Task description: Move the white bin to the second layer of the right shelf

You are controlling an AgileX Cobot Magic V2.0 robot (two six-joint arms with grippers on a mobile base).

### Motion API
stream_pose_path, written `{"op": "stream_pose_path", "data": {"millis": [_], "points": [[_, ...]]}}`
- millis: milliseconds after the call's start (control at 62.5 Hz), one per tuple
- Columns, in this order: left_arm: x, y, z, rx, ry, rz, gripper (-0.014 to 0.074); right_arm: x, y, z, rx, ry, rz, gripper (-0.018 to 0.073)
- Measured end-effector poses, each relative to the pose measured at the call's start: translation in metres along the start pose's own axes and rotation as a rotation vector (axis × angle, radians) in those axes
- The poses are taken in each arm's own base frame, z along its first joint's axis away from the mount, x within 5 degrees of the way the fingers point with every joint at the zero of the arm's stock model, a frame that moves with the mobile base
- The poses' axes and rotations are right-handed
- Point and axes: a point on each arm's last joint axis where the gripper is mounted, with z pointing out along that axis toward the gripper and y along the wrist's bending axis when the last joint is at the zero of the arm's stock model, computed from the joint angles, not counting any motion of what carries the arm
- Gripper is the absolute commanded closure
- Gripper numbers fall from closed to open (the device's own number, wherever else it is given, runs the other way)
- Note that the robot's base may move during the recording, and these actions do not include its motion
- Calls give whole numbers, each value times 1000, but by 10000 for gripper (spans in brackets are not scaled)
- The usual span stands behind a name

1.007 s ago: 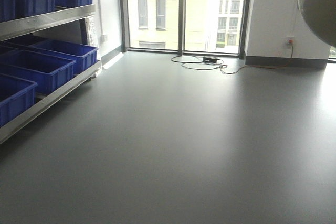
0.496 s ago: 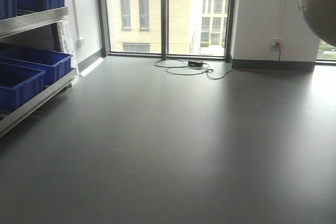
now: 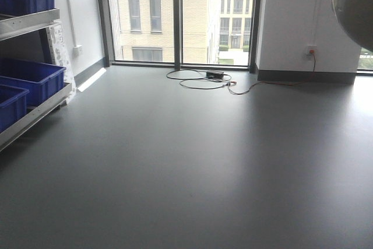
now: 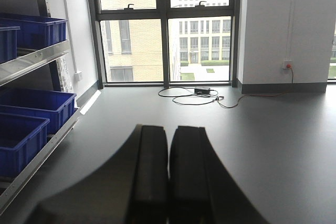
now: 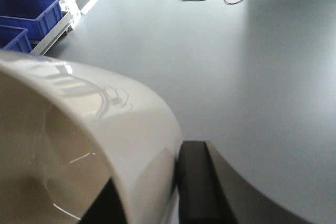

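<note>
The white bin [image 5: 79, 145] is glossy cream-white and fills the lower left of the right wrist view. My right gripper [image 5: 152, 174] is shut on its wall, with one black finger [image 5: 197, 182] outside and the other inside. The bin's rounded side also shows at the top right of the front view [image 3: 355, 4]. My left gripper [image 4: 168, 132] is shut and empty, held above the grey floor. The right shelf second layer with roller rails is out of view.
A steel rack [image 3: 29, 24] with blue crates [image 3: 32, 77] stands at the left edge; it also shows in the left wrist view [image 4: 31, 59]. Windows [image 3: 175, 21] and a coiled cable [image 3: 201, 79] lie ahead. A white wall with an outlet [image 3: 310, 52] is at the right. Grey floor [image 3: 192, 161] spreads between.
The rack with blue crates has slid toward the left edge of the front view, leaving fewer crates showing. The bin stays at the same spot at the top right.
</note>
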Motion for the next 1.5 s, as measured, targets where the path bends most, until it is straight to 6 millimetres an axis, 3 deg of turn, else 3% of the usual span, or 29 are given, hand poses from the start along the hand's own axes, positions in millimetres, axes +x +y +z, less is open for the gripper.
{"op": "stream_pose_path", "data": {"millis": [1503], "points": [[0, 0, 0, 0, 0, 0, 512, 0, 0, 0, 0, 0, 0, 503]]}}
